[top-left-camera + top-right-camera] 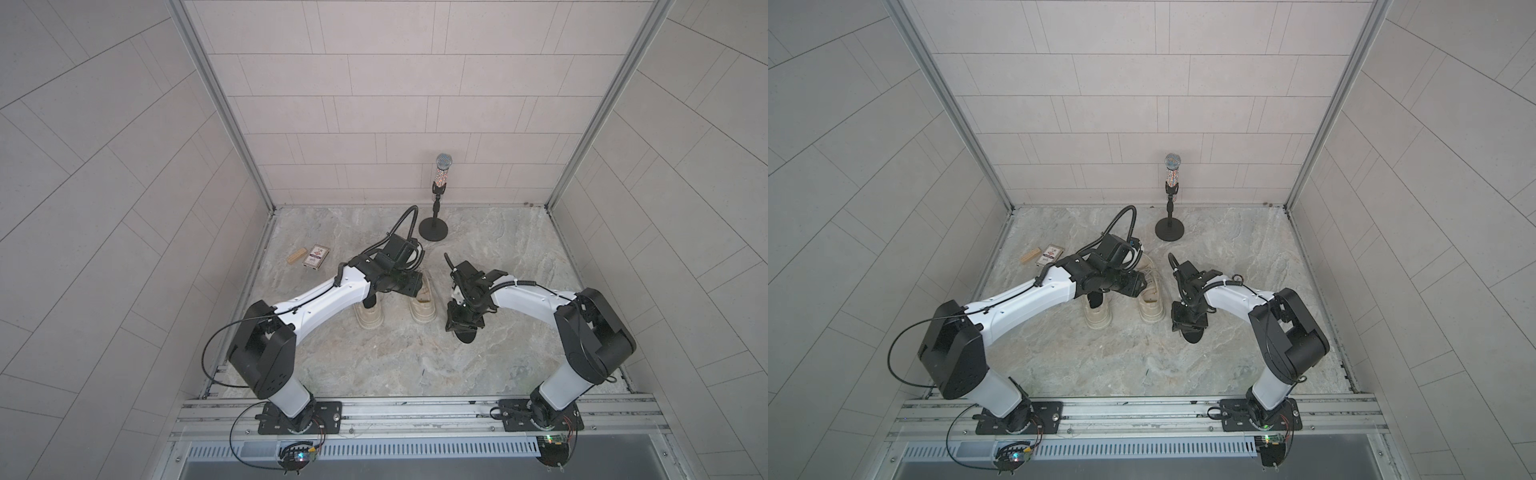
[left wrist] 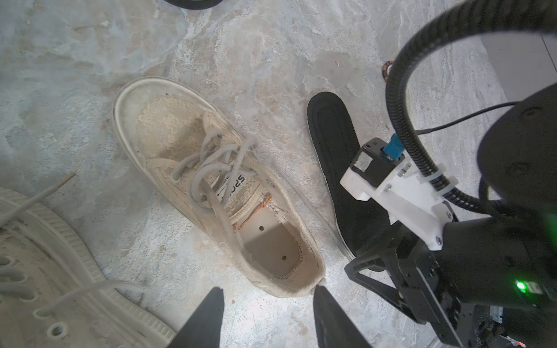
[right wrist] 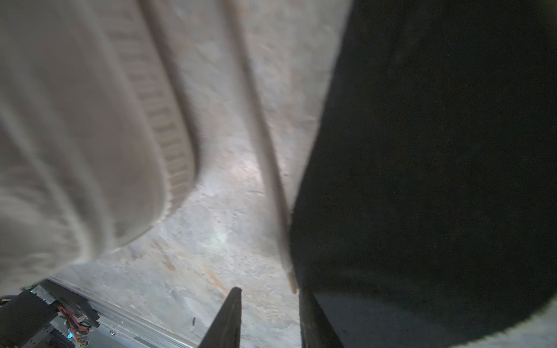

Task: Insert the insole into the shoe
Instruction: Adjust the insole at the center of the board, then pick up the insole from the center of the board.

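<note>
Evidently the pick-up of the insole is the step in hand; nothing has yet been put into the shoe. Farthest left, a second shoe (image 1: 368, 318) is seen under the left arm. A dark shape in its opening is probably an insole already fitted, but most of it is covered by the arm. Next, the left gripper (image 2: 269, 290) is held just behind the heel of the target shoe (image 2: 211, 180), fingers spread and nothing between them. One fingertip is almost at the heel rim, and contact cannot be judged.

The shoe lies flat on the table (image 2: 271, 60), laces loose, bare footbed exposed. Just beside it the black insole (image 2: 330, 141) is laid flat. The right gripper (image 3: 269, 291) hangs low over one end of it, its fingers partly apart with bare table seen between them; no grip is shown.

For the next move, a finger would probably have to be slid under the thin edge. The insole could then be lifted and fed toe-first into the opening while the heel is steadied.

The right wrist view is blurred. Whether the finger at the insole's edge is on or under it cannot be told. A lace (image 3: 259, 135) lying along that edge might be caught.
</note>
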`<state>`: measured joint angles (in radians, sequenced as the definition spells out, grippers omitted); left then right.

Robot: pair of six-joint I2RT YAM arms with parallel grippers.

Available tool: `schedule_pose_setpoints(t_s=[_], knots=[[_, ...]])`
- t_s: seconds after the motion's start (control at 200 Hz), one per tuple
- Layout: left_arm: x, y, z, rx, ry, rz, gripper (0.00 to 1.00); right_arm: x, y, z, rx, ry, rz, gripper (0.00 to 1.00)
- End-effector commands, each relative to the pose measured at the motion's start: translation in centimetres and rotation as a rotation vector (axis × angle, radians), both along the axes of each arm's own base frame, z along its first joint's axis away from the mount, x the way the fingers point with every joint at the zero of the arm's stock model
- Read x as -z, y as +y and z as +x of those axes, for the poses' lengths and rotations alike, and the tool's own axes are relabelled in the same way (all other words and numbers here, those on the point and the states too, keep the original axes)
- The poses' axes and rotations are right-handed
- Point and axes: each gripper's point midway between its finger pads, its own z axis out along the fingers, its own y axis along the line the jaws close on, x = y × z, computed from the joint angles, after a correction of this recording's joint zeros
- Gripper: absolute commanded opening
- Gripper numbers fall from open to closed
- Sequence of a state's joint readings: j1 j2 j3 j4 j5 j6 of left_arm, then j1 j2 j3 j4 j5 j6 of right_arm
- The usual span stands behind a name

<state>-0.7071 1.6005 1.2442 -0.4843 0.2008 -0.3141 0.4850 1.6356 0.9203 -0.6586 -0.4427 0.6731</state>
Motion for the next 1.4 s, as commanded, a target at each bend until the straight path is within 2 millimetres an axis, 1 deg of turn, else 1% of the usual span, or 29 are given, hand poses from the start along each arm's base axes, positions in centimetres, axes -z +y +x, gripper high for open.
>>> schedule_pose_setpoints(t_s=[0.0,0.09,0.18,0.295,0.395,0.49,0.53,0.57,0.685,0.761,0.806,0.931,0.981,1.076,1.156,1.236,1.336,1.396], knots=[[-0.2,0.7,0.0,-0.005,-0.014,0.007,0.53,1.1,-3.2,-1.2,0.069,0.039,-0.086,0.33],[-0.2,0.6,0.1,-0.001,-0.011,0.001,0.53,1.4,-5.6,-1.5,0.108,0.052,-0.112,0.33],[-0.6,0.3,0.5,0.004,-0.018,-0.005,0.53,1.1,-8.5,-1.3,0.114,0.056,-0.177,0.33],[-1.0,0.0,0.8,0.014,-0.022,-0.009,0.53,-0.1,-11.8,0.0,0.122,0.030,-0.250,0.33],[-1.3,-0.1,0.9,0.022,-0.025,-0.007,0.53,-1.8,-13.5,1.7,0.098,-0.009,-0.320,0.34],[-1.3,-0.2,1.0,0.026,-0.021,-0.004,0.53,-3.3,-14.1,3.2,0.107,-0.043,-0.353,0.35],[-1.2,-0.2,1.0,0.027,-0.020,-0.004,0.53,-3.9,-13.8,4.1,0.132,-0.063,-0.337,0.35],[-1.3,-0.2,1.0,0.026,-0.020,-0.004,0.53,-4.5,-13.1,4.9,0.164,-0.085,-0.296,0.35],[-1.2,-0.1,0.8,0.028,-0.015,-0.001,0.53,-5.6,-9.9,7.6,0.289,-0.153,-0.114,0.36],[-1.2,0.2,0.7,0.032,-0.015,0.009,0.53,-5.7,-8.4,9.7,0.340,-0.211,-0.067,0.35],[-1.3,0.4,0.6,0.032,-0.016,0.013,0.53,-5.4,-7.5,10.9,0.347,-0.227,-0.042,0.35],[-1.5,0.9,0.7,0.026,-0.021,0.012,0.53,-3.9,-5.9,14.8,0.324,-0.240,-0.014,0.34],[-1.6,1.0,0.6,0.027,-0.021,0.012,0.53,-3.8,-5.2,16.3,0.299,-0.248,0.005,0.34],[-1.6,1.5,0.5,0.019,-0.021,0.016,0.53,-3.1,-4.2,17.9,0.273,-0.243,0.019,0.33],[-1.5,2.0,0.4,0.010,-0.024,0.021,0.53,-2.1,-3.4,18.0,0.240,-0.213,0.016,0.33],[-1.4,2.6,0.3,-0.004,-0.026,0.027,0.53,-1.0,-2.5,17.0,0.206,-0.168,0.020,0.32],[-1.1,3.0,0.4,-0.019,-0.025,0.026,0.53,-0.3,-0.9,14.6,0.151,-0.128,0.035,0.31],[-1.1,3.1,0.6,-0.023,-0.026,0.022,0.53,-0.2,-0.3,12.5,0.108,-0.108,0.028,0.31]])
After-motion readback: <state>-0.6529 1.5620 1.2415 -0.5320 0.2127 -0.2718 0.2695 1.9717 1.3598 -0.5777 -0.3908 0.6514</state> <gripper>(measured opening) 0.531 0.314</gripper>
